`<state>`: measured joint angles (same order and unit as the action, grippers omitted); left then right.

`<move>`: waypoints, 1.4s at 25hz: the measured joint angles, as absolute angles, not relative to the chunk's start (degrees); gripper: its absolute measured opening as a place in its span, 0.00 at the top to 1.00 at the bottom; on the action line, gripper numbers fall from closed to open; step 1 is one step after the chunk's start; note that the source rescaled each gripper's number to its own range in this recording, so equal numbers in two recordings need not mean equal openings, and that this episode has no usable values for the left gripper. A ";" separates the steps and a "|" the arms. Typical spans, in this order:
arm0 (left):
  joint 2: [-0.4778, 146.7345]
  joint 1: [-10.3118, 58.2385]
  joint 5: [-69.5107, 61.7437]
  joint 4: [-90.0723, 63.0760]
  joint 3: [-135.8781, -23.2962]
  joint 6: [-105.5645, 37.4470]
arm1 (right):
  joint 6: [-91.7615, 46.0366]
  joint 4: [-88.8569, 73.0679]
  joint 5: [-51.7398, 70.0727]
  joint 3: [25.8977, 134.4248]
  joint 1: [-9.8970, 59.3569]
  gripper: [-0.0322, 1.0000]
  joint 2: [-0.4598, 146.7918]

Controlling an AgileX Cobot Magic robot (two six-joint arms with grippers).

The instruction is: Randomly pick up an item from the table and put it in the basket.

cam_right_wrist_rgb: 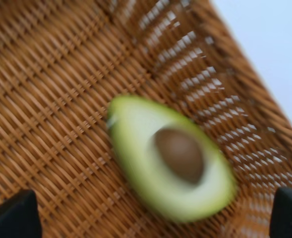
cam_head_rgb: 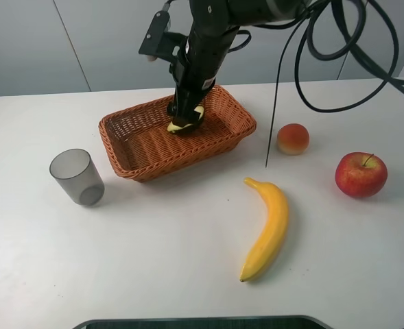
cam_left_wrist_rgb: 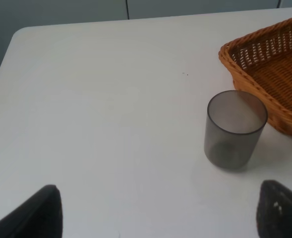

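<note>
Wicker basket (cam_head_rgb: 160, 164), toward the far edge of the worktop (cam_head_rgb: 153, 260), holds the avocado half (cam_right_wrist_rgb: 170, 158), pit up. Your right claw (cam_right_wrist_rgb: 150, 214) straddles it, released, not touching; left claw (cam_left_wrist_rgb: 158, 210) spread, empty.

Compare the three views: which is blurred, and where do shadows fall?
Right wrist view: the halved green avocado with brown pit is blurred. Left wrist view: sharp, faint shadow by the grey translucent cup. Exterior high view: crisp, soft shadow beside the long yellow banana.
</note>
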<state>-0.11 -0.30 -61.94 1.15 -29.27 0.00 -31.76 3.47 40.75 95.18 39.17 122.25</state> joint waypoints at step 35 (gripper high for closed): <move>-0.11 -0.30 -61.94 1.15 -29.27 0.00 | 7.73 -0.58 51.81 42.95 3.87 0.00 55.29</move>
